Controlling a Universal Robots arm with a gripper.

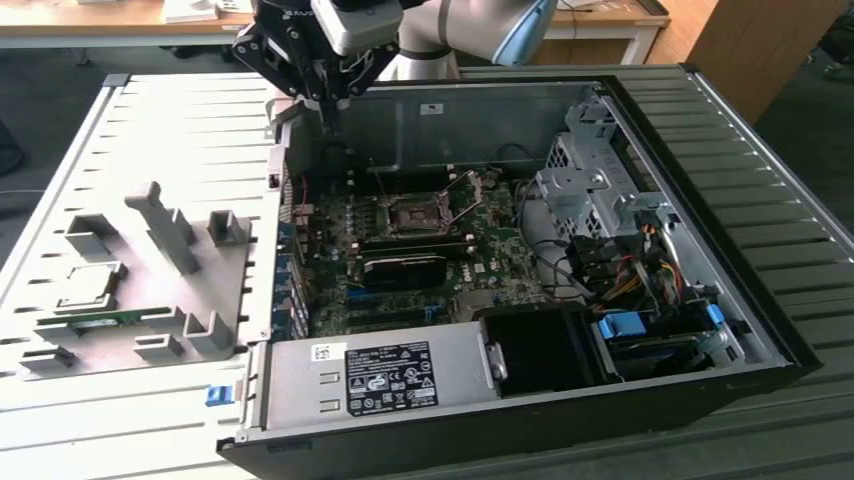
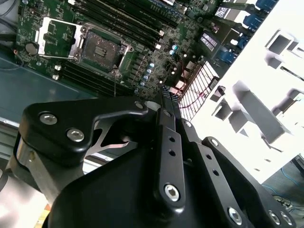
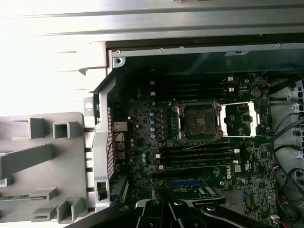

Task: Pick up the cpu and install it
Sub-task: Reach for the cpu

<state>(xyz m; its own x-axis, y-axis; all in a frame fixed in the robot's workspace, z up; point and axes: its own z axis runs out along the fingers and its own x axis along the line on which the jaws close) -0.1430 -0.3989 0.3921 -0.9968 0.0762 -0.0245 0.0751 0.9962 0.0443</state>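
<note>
cpu: lies flat in a recess of the pale grey holder tray [image 1: 174,140], outside the computer case [image 1: 747,330] and well off to its side, on the exterior view's left; the cpu [image 1: 87,285] is untouched and not yet picked up.
memory stick: the green memory stick [image 1: 100,320] lies in the same tray just beside the cpu, on the side of it further from the case's back wall.
socket: inside the case on the motherboard [image 3: 190,175]; the socket [image 3: 198,121] is empty, with its metal load plate [image 3: 242,118] swung open beside it.
gripper: the gripper [image 1: 324,100] hangs above the case's back corner nearest the tray, well apart from the cpu.
fingers: the fingers [image 2: 169,137] look pressed together at the tips, with nothing between them and touching nothing.
risk, grasp: the cpu is thin and sits low in its recess, so closing off-centre would probably tilt it or let it slip.
risk, neighbour: a reach aimed slightly off could nudge the memory stick instead.
risk, seating: a cpu set down rotated or tilted would likely bend the socket contacts.
risk, clearance: the raised load plate and its lever stand near the socket, where a low approach could strike them.
</note>
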